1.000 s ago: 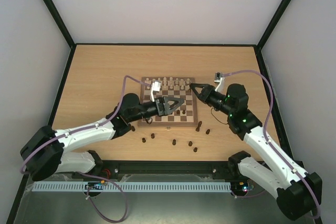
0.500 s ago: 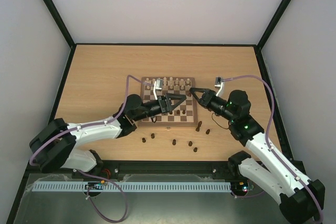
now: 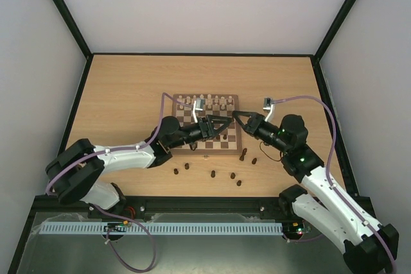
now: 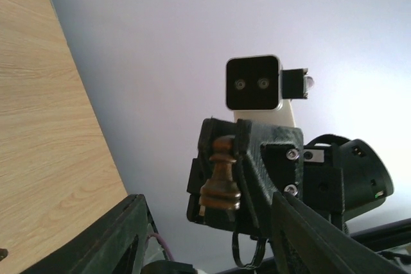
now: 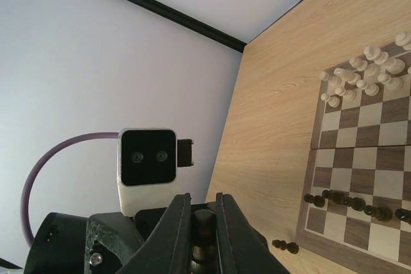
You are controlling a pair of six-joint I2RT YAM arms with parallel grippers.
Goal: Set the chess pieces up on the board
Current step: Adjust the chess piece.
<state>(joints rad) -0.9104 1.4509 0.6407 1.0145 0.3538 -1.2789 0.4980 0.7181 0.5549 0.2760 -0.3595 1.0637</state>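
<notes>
My right gripper (image 3: pixel 237 115) is shut on a dark brown chess piece (image 5: pixel 205 232), holding it in the air over the right side of the board (image 3: pixel 212 153). In the left wrist view that piece (image 4: pixel 220 176) hangs base toward me, gripped by its head. My left gripper (image 3: pixel 226 122) faces it, tip to tip. Its fingers (image 4: pixel 109 242) stand apart on either side of the piece's base and do not touch it. A row of dark pieces (image 5: pixel 350 202) stands on the board's near side.
Pale chessmen (image 3: pixel 207 101) fill the board's far rows. Several loose dark pieces (image 3: pixel 212 174) lie on the table between the board and the arm bases, two of them (image 3: pixel 249 157) by the board's right corner. Black frame posts edge the table.
My left gripper has reached right toward the right gripper and its jaws have narrowed. The right gripper has come slightly nearer and lower, still holding its piece.
</notes>
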